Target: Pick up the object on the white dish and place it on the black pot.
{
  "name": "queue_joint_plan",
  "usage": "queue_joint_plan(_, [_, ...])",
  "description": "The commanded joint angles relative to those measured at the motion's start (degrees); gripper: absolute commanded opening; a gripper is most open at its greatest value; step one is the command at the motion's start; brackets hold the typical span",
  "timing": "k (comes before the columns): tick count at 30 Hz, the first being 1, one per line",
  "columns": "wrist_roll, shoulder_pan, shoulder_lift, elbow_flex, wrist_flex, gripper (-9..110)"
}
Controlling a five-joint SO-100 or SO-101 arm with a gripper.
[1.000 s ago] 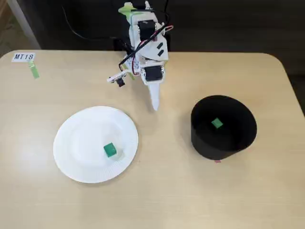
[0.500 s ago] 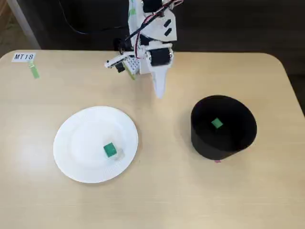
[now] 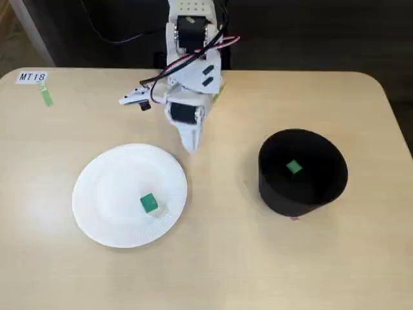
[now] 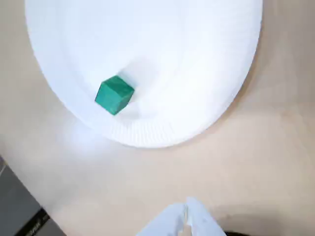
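A tiny deep-green cube (image 3: 149, 203) lies on the white dish (image 3: 103, 194), toward the plate's lower right in the fixed view; the wrist view shows the cube (image 4: 114, 95) on the dish (image 4: 197, 59) too. The black pot (image 3: 302, 194) stands to the right with a paler green cube (image 3: 293, 167) inside. My gripper (image 3: 190, 147) hangs above the table just past the plate's upper right rim, well clear of the cube. Its white fingertips (image 4: 186, 216) meet at the bottom edge of the wrist view, shut and empty.
A white label marked MT18 (image 3: 32, 77) with a green tape strip (image 3: 46, 97) is stuck at the table's far left corner. Cables run from the arm's base (image 3: 190, 26) at the back edge. A small pink mark (image 3: 294, 218) lies by the pot's front.
The arm has swung from the table's back middle toward the left, and the gripper tip now hangs near the plate's upper right rim. Both cubes, plate and pot stay put.
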Motion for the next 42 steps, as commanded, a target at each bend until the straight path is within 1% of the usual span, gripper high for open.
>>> queue_joint_plan(1, [2.46,2.20,-2.72,-5.98,0.26,0])
queue_joint_plan(9, [11.95,5.62,-10.37,-10.20,-0.09,0])
queue_joint_plan(19, [15.03,7.47,-16.61,-13.45,-5.01,1])
queue_joint_plan(22, [15.21,7.73,-17.93,-13.62,-5.89,9])
queue_joint_plan(27, [14.15,8.44,-21.36,-16.87,-6.33,15])
queue_joint_plan(32, [12.04,9.14,-26.54,-22.50,-3.25,18])
queue_joint_plan(36, [9.49,9.32,-32.17,-29.71,2.29,21])
queue_joint_plan(39, [7.03,9.40,-37.79,-37.79,8.00,22])
queue_joint_plan(42, [7.21,9.23,-39.64,-39.64,8.70,21])
